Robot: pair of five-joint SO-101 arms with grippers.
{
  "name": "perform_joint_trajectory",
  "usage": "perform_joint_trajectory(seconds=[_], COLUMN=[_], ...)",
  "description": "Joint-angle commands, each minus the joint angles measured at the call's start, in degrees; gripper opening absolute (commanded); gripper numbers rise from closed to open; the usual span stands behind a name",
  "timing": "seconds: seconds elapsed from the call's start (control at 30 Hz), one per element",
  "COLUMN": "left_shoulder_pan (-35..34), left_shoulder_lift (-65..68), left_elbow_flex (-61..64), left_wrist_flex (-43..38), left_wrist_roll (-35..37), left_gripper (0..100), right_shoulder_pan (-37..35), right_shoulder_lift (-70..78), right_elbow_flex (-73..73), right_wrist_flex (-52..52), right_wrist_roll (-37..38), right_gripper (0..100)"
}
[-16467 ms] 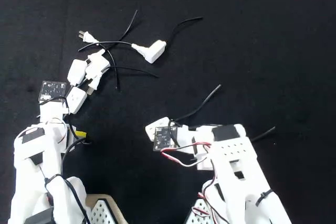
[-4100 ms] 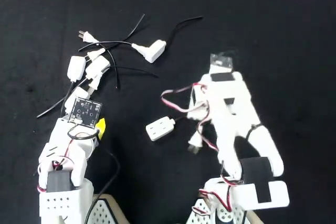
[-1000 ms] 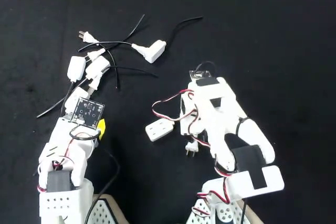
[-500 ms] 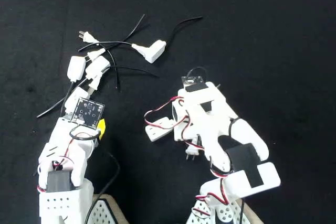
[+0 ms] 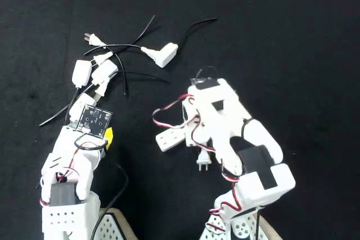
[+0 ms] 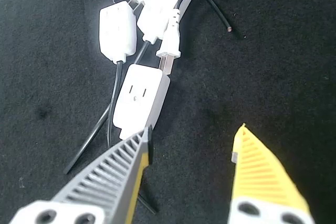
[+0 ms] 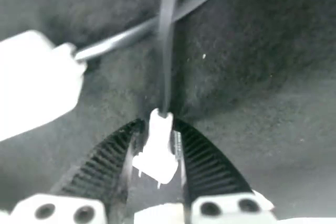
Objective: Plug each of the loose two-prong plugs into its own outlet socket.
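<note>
We see a black table (image 5: 304, 54) with two white arms on it. The right arm (image 5: 225, 122) stands bent over the middle, and the left arm (image 5: 70, 161) lies along the near left side.

Beside the right arm lies a lone socket block (image 5: 170, 138), flat on the cloth. Farther back on the left is a pile of sockets and plugs (image 5: 93, 74) tangled with black cords, and a white angled plug (image 5: 163, 54) lies a little apart from it.

The left gripper (image 6: 193, 132) hangs released, its grey and yellow fingers spread wide with nothing between them. The grey tip is just beside the nearest socket (image 6: 139, 98) of the pile.

The right gripper (image 7: 155, 129) is clenched on a small white plug (image 7: 156, 156). Its cord (image 7: 167, 40) runs away from the fingers, and the lone socket block sits near, off to one side and not touching it.
</note>
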Motion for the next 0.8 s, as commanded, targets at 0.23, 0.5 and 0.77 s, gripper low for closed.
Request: perform_joint_trajectory(seconds=[0.23, 0.5, 0.77], left_shoulder_pan=[-0.7, -0.7, -0.7], left_shoulder_lift=[-0.1, -0.1, -0.1], left_elbow_flex=[1.0, 1.0, 1.0], left_wrist_flex=[0.6, 0.6, 0.6], left_wrist_roll=[-0.4, -0.4, -0.4], left_gripper=[25, 25, 25], right_shoulder_pan=[11.0, 12.2, 12.0], right_shoulder_lift=[0.2, 0.2, 2.6], right_elbow_flex=[-21.1, -16.0, -10.9], right_wrist_flex=[8.0, 0.5, -0.4], right_wrist_roll=[22.5, 34.7, 46.4], right_gripper=[1.1, 1.1, 1.6])
